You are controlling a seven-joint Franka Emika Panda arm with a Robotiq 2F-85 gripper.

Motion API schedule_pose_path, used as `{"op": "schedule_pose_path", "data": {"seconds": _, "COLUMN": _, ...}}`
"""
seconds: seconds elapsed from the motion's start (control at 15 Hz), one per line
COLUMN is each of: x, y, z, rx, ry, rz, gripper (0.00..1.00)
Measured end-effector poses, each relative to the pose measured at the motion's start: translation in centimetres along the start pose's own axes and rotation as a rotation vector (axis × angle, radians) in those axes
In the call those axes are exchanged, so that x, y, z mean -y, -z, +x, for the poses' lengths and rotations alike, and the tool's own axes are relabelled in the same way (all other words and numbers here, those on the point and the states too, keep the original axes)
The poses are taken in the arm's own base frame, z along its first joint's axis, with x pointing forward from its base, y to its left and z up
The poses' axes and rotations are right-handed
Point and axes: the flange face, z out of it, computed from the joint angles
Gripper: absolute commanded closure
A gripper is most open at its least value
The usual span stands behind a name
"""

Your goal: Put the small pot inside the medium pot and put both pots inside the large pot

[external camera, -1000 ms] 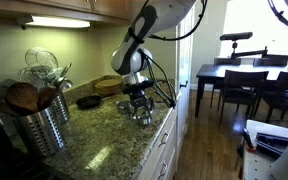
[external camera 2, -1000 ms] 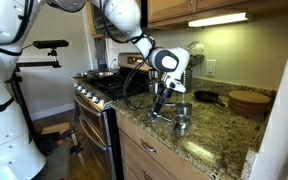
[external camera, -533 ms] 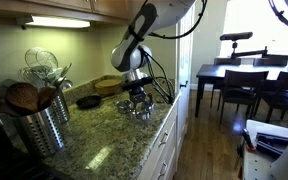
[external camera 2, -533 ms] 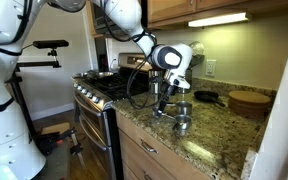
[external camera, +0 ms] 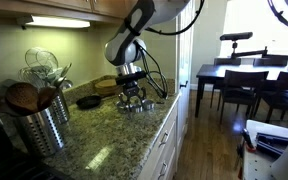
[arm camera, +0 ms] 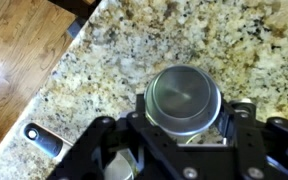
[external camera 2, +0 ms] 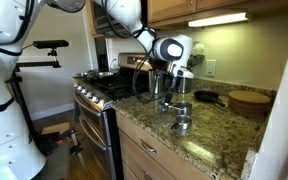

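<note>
My gripper [arm camera: 184,112] is shut on a shiny round silver pot [arm camera: 184,97], held upright a little above the speckled granite counter [arm camera: 104,60]. Which of the three pots it is I cannot tell. In both exterior views the gripper [external camera: 132,100] [external camera 2: 170,98] hangs just over the counter near its front edge. Two other silver pots stand on the counter beside it: one close to the edge [external camera 2: 181,126], one further back [external camera 2: 183,108]. Their sizes are hard to compare from here.
A black frying pan [external camera: 88,101] and a wooden board [external camera 2: 246,100] lie at the back of the counter. A steel utensil holder [external camera: 39,125] stands further along it. The stove [external camera 2: 99,85] adjoins the counter. The counter's edge drops to wooden floor [arm camera: 24,50].
The gripper has risen from the counter with the pot between its fingers and shifted slightly towards the back. The two other pots have stayed where they were.
</note>
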Motion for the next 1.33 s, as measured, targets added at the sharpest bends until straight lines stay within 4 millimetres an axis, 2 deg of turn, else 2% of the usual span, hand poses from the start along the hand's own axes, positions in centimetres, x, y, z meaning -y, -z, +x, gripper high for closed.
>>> {"op": "schedule_pose_path", "data": {"seconds": 0.33, "x": -0.4, "y": 1.3, "z": 0.9, "rx": -0.036, "ry": -0.054, "rz": -0.015, "gripper": 0.6}}
{"op": "schedule_pose_path", "data": {"seconds": 0.8, "x": -1.4, "y": 1.8, "z": 1.4, "rx": -0.019, "ry": -0.18, "rz": -0.039, "gripper": 0.6}}
{"op": "schedule_pose_path", "data": {"seconds": 1.33, "x": -4.9, "y": 1.8, "z": 3.6, "rx": -0.013, "ry": -0.305, "rz": -0.064, "gripper": 0.6}}
